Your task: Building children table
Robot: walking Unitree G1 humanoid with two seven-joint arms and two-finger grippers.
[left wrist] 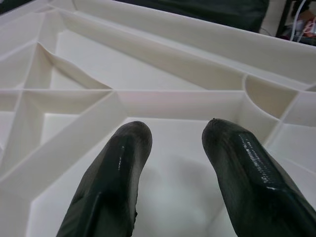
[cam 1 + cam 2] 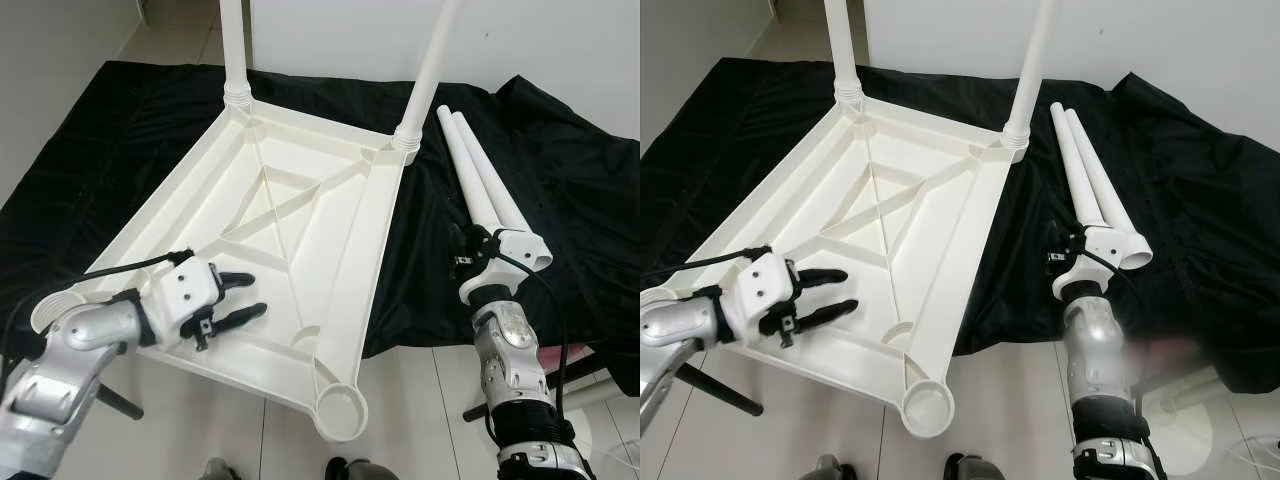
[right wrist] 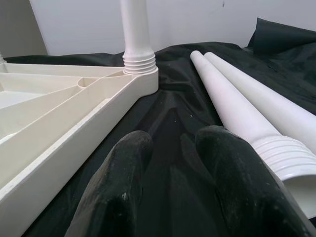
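So you've got the white tabletop (image 2: 270, 250) lying upside down on the black cloth (image 2: 560, 200), ribs up, with two legs already standing in the far corner sockets, far-left leg (image 2: 233, 50) and far-right leg (image 2: 432, 60). Two loose legs (image 2: 480, 185) lie side by side on the cloth to its right, threaded ends toward you. Your left gripper (image 2: 240, 297) hovers over the near-left part of the ribbed underside, fingers parted a moderate gap, holding nothing. Your right gripper (image 3: 173, 163) sits low over the cloth between the tabletop's right edge and the loose legs, fingers apart, also empty, just beside the nearer leg's threaded end (image 3: 289, 155). Risks: the legs are round and smooth, so a sideways bump from the right gripper probably rolls them away or into each other; grab near the thread and the long end likely droops and swings. The near corner socket (image 2: 342, 408) overhangs the cloth onto the tile, so pressing down with the left gripper could tip or slide the tabletop and shake the two standing legs. Cross-threading looks likely if the leg goes in tilted.
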